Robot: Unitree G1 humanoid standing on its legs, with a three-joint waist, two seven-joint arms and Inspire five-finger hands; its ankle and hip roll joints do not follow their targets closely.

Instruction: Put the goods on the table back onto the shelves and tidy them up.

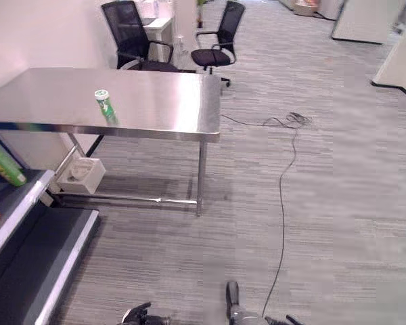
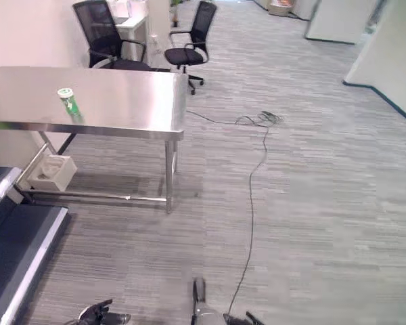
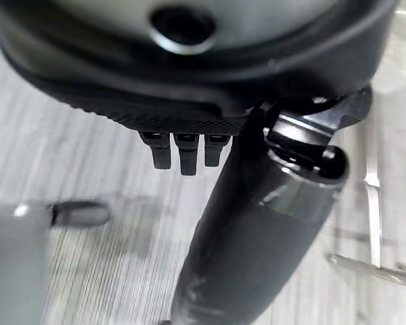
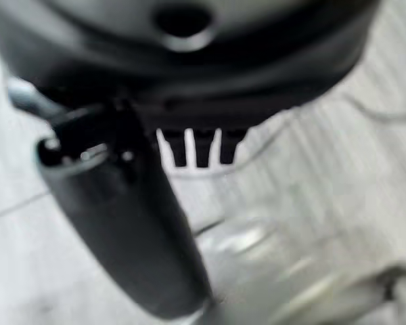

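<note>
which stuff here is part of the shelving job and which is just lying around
Part of the job:
- green can, upright on the steel table
- shelves at the robot's left, already holding a green bottle
- left hand and right hand, both open, holding nothing

Just lying about:
- two black office chairs
- white box under the table

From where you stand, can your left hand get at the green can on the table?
Probably not yet: the left hand hangs at the robot's side, and the green can stands on the far steel table, with open carpet between.
</note>
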